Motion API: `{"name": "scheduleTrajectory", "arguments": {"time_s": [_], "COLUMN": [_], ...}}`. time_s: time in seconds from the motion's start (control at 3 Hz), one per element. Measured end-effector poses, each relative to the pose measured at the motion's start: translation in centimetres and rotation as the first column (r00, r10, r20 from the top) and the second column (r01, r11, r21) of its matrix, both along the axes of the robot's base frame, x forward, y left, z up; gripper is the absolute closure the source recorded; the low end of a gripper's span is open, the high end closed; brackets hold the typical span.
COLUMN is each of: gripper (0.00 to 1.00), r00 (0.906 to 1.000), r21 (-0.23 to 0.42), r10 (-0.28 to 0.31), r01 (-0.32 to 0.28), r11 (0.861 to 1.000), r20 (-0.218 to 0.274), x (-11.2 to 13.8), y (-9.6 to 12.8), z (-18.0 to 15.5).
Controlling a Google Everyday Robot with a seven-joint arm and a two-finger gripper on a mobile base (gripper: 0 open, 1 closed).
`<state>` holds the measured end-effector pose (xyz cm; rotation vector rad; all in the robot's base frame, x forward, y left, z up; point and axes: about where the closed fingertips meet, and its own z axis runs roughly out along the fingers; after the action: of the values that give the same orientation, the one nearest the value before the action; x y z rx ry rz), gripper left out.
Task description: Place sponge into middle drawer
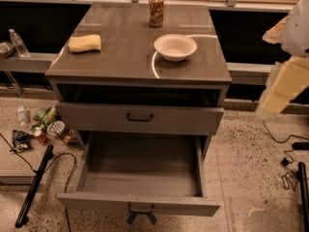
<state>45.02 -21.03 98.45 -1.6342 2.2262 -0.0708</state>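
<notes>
Grey and pulled open, the middle drawer [145,173] is seen nearest, below and to the left of the gripper [279,92], its floor bare. Above it a closed drawer front [140,117] with a black handle is shown. The gripper is held at the right edge, apart from the table [120,64]; the jaws are open. The sponge [85,43] is laid on the table's left side, well apart from the jaws. A white bowl [175,47] is set nearer to them, a drink can [155,10] beyond it.
</notes>
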Motion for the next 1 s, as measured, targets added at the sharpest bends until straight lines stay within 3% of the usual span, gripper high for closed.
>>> {"name": "scheduleTrajectory", "arguments": {"time_s": [0.33,0.67,1.0], "gripper": [0.0,0.0,0.0], "r00": [0.9967,0.9912,0.9832], "r21": [0.214,0.454,0.682], "r10": [-0.062,-0.1,-0.178], "r01": [0.049,0.05,0.102], "r11": [0.976,0.89,0.724], "r20": [0.054,0.086,0.042], "x": [3.6,6.8,8.5], "y": [3.0,8.1,15.2], "z": [1.8,4.1,5.2]}}
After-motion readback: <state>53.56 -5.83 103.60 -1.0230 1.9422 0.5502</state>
